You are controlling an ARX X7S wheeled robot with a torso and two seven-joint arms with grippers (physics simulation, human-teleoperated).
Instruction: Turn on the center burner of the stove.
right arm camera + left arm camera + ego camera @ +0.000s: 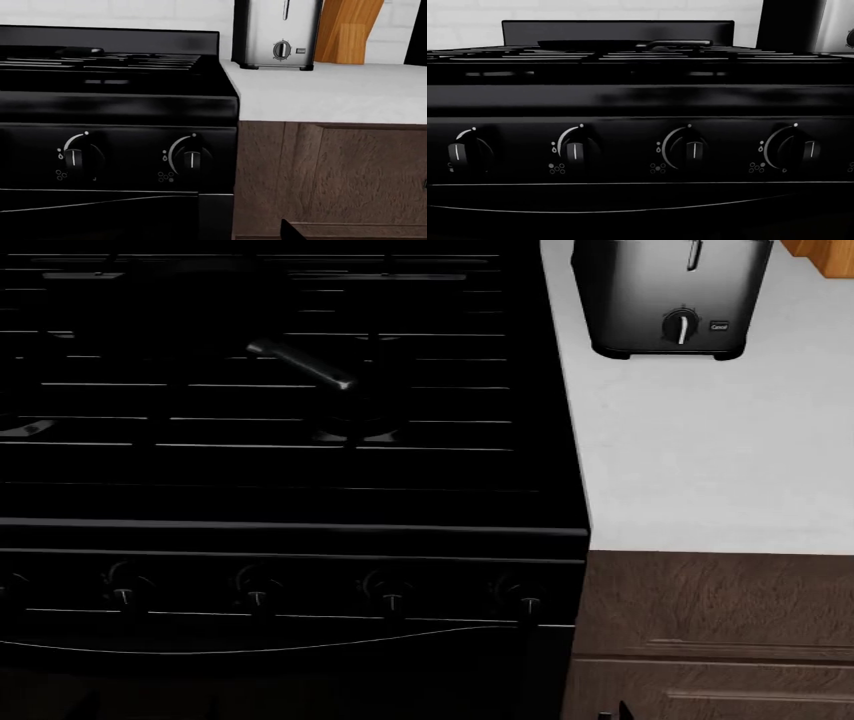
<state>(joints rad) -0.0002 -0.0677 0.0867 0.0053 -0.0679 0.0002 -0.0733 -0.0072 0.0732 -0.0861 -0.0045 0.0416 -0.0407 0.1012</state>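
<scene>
The glossy black stove [267, 532] fills the left of the head view, with long grates and a row of round knobs along its front. Several knobs [387, 592] show there. The left wrist view faces the front panel and shows several knobs [690, 149], all with pale marks pointing straight up. The right wrist view shows the two rightmost knobs [190, 159]. Only one dark fingertip [291, 231] of my right gripper shows, low in front of the cabinet and apart from the knobs. My left gripper is out of view.
A black pan with a long handle [300, 362] sits on the grates and also shows in the left wrist view [607, 45]. A silver-and-black toaster [674, 295] and a wooden knife block [347, 32] stand on the white counter [707, 460]. Brown cabinet fronts [721, 640] lie below.
</scene>
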